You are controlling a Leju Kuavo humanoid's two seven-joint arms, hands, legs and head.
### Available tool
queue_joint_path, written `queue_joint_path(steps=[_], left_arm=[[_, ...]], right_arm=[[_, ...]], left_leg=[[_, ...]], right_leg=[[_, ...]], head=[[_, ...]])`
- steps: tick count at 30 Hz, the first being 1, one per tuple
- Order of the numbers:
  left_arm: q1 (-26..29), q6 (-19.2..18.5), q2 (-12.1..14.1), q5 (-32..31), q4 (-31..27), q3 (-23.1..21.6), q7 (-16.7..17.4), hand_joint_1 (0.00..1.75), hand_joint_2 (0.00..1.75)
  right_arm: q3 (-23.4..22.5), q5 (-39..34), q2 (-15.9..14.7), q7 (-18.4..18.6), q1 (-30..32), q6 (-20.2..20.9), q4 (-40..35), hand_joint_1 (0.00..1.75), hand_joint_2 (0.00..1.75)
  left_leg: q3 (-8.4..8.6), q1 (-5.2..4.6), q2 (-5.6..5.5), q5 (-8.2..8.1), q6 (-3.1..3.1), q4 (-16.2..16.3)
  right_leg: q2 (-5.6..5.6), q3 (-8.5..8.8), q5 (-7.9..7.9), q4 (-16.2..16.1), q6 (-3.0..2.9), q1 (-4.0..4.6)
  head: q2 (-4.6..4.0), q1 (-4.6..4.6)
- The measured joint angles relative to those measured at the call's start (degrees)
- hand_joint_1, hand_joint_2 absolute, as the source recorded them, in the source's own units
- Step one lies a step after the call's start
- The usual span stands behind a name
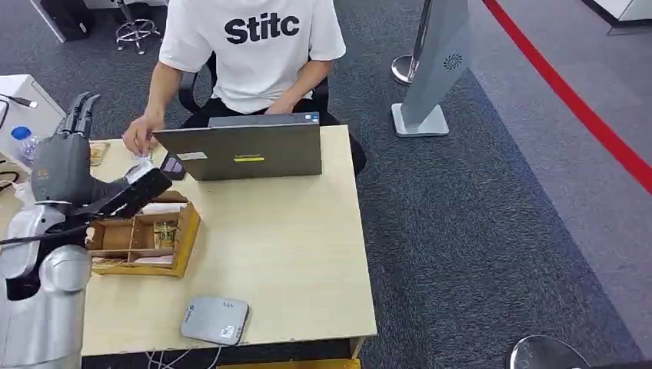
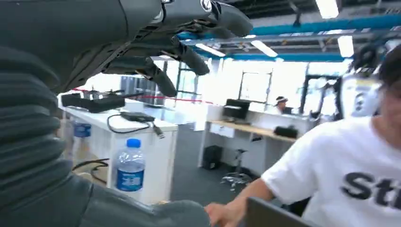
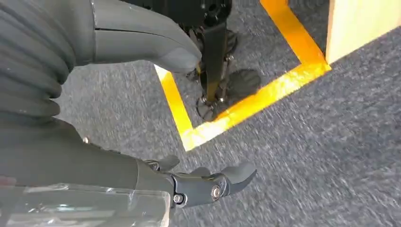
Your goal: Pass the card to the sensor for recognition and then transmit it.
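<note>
Head view: left hand [image 1: 65, 165] raised over wooden tray [image 1: 187, 231], fingers spread, holding nothing (right hand [image 3: 142, 56] loose, empty, above carpet [image 3: 307, 142]).

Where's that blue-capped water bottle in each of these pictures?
Head view: the water bottle sits at the far left edge, behind the raised left hand.
Left wrist view: in the lower left, against a white cabinet.
Right wrist view: not in it.
Shared landmark: the person's white T-shirt, also in the left wrist view.
</note>
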Motion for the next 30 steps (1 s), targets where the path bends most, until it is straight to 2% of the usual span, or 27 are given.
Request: queue_joint_path(steps=[4, 6, 8, 10, 13, 17, 21, 25, 27, 30], left_arm=[[6.69, -0.74, 0.07, 3.56, -9.82, 0.07, -2.38, 0.0, 1.75], [11.87, -1.18, 1.86, 5.84, -14.26, 0.07, -4.4, 0.0, 1.75], [17.1, -2.14, 4.6, 7.9, -17.39, 0.07, -6.85, 0.0, 1.75], [23.24, -3.26, 8.82, 9.62, -18.97, 0.07, -9.73, 0.0, 1.75], [31.62, -3.76, 15.44, 10.67, -19.38, 0.57, -11.93, 0.0, 1.75], [36.35, -3.82, 19.78, 10.84, -19.71, 1.29, -12.2, 0.0, 1.75], [37.9, -4.48, 21.86, 10.84, -20.22, 1.38, -12.15, 0.0, 1.75], [40.02, -6.69, 24.22, 9.77, -20.41, 1.4, -9.37, 0.0, 1.75], [41.81, -6.15, 25.97, 8.34, -20.39, 1.77, -8.53, 0.0, 1.75], [43.42, -5.11, 26.99, 7.02, -20.13, 2.27, -8.11, 0.0, 1.75]], right_arm=[[-1.9, 0.09, 1.79, 0.99, 0.19, 0.28, -2.23, 0.0, 1.75], [-3.17, 0.31, 2.57, 1.68, 0.27, 0.09, -3.15, 0.0, 1.75], [-4.41, 1.41, 3.2, 2.03, 0.43, -0.65, -3.98, 0.0, 1.75], [-5.49, 2.45, 3.81, 2.03, 0.57, -1.44, -4.66, 0.0, 1.75], [-7.15, 4.22, 4.27, 2.05, 0.58, -1.7, -5.25, 0.0, 1.75], [-8.42, 4.44, 4.29, 2.03, 0.26, -1.86, -5.69, 0.0, 1.75], [-8.94, 4.94, 4.31, 2.03, 0.15, -1.86, -5.77, 0.0, 1.75], [-9.4, 5.84, 4.31, 1.62, -0.1, -1.84, -5.84, 0.0, 1.75], [-9.75, 6.79, 4.31, 0.97, -0.1, -1.84, -5.84, 0.0, 1.75], [-10.04, 7.48, 4.2, 0.5, -0.29, -1.79, -5.8, 0.0, 1.75]], left_leg=[[-0.04, 0.01, -0.04, -0.06, -0.03, -0.08], [0.1, 0.01, 0.08, -0.12, -0.11, -0.12], [0.1, 0.01, 0.09, -0.13, -0.13, -0.15], [0.17, 0.01, 0.09, -0.15, -0.16, -0.2], [0.17, 0.03, 0.07, -0.16, -0.17, -0.22], [0.15, 0.04, -0.19, -0.15, -0.18, -0.23], [0.17, 0.03, -0.19, -0.15, -0.17, -0.22], [0.25, 0.03, -0.12, -0.15, -0.17, -0.22], [0.26, 0.03, -0.12, -0.15, -0.17, -0.22], [0.24, 0.04, -0.26, -0.15, -0.17, -0.22]], right_leg=[[-0.03, 0.03, -0.05, 0.0, -0.03, 0.0], [0.06, 0.04, -0.09, 0.0, -0.08, 0.0], [0.07, 0.05, -0.15, 0.01, -0.1, 0.0], [0.07, 0.05, -0.22, 0.02, -0.16, 0.0], [0.06, 0.02, -0.37, 0.03, -0.24, 0.02], [-0.22, 0.12, -0.41, 0.04, -0.21, 0.03], [-0.24, 0.18, -0.4, 0.04, -0.2, 0.02], [-0.19, 0.23, -0.38, 0.04, -0.22, 0.02], [-0.18, 0.22, -0.39, 0.04, -0.22, 0.02], [-0.3, 0.25, -0.42, 0.04, -0.21, 0.02]], head=[[0.0, -0.02], [0.0, -0.04], [0.0, 0.0], [0.0, -0.04], [0.0, -0.09], [0.0, -0.07], [0.0, -0.09], [0.0, -0.07], [0.0, -0.09], [0.0, -0.07]])
